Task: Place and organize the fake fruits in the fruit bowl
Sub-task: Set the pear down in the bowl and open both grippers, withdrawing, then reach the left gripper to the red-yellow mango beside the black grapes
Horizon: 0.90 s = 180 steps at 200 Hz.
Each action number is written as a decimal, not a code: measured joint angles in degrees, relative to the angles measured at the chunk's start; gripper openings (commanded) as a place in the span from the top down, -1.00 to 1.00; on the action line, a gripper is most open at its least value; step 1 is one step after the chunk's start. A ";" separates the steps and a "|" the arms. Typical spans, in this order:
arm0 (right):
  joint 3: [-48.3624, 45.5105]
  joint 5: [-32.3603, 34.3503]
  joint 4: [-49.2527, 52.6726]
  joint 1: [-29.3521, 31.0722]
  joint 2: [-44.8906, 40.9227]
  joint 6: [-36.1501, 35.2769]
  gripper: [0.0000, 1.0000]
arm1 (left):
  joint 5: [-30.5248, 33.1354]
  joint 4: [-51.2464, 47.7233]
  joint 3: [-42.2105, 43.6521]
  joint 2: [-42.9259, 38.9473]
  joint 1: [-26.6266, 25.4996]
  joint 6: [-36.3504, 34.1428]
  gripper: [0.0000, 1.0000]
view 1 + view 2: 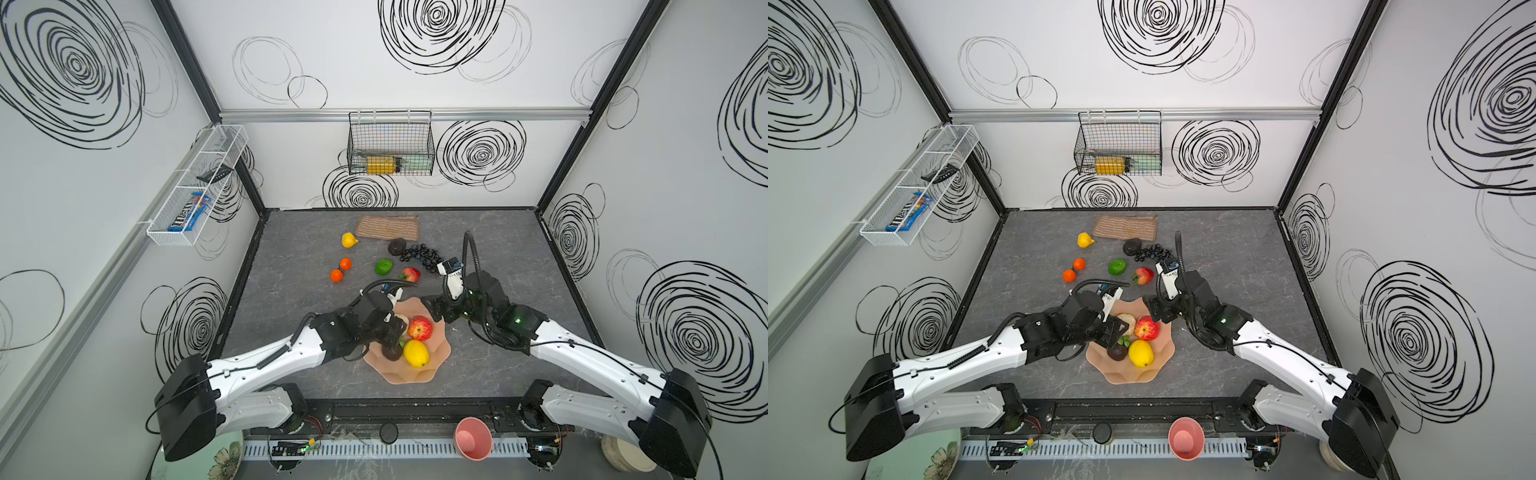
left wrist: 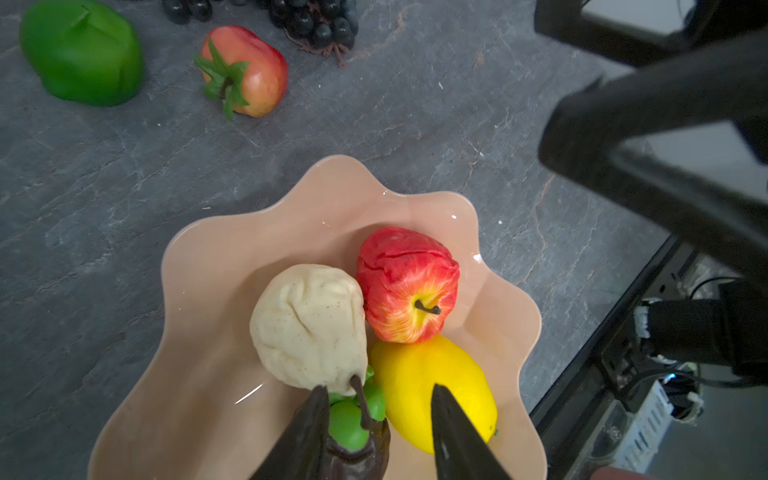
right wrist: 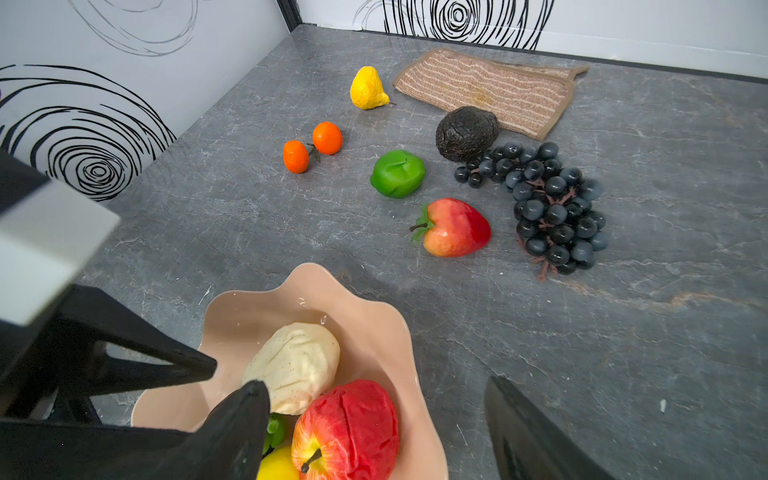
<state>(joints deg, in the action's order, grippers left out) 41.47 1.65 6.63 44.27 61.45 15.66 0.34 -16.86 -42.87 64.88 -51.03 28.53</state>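
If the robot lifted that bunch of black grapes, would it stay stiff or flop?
The grape bunch would probably flop: many small beads sit on thin brownish stems, sprawled flat on the table. The beads look smooth and glossy, so a pinch on one might slip. Pushed, it likely drags rather than rolls, being lumpy.

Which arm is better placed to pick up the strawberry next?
Probably right. The right gripper is open and empty at the fruit bowl's far rim, near the strawberry; the left gripper is in the bowl, jaws over the dark fruit with the green top.
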 measured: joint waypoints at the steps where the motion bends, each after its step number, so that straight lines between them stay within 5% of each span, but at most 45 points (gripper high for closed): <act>1: -0.02 0.04 0.00 0.00 -0.02 0.00 -0.74 | 0.02 -0.02 0.00 -0.24 0.11 0.00 -0.03; 30: -0.42 1.27 0.04 -0.83 -1.31 1.49 -0.77 | 0.35 -0.46 0.00 -5.46 4.24 -0.11 -0.15; 56: -0.42 1.64 0.09 -2.64 -1.88 2.67 -0.77 | -0.37 -0.74 -0.22 -8.13 12.94 -0.52 -0.23; 99: -0.42 1.51 0.39 -4.96 -3.50 3.61 -0.78 | -0.52 0.50 -4.96 -1.03 25.18 -1.25 -0.30; 180: -5.55 -0.13 0.74 -7.21 -10.88 3.96 -0.83 | 2.91 2.86 -18.78 22.10 26.45 -1.42 -0.49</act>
<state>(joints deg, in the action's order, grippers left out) 35.92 1.52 7.38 37.06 50.57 19.62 3.25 -14.00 -61.65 86.98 -24.58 27.11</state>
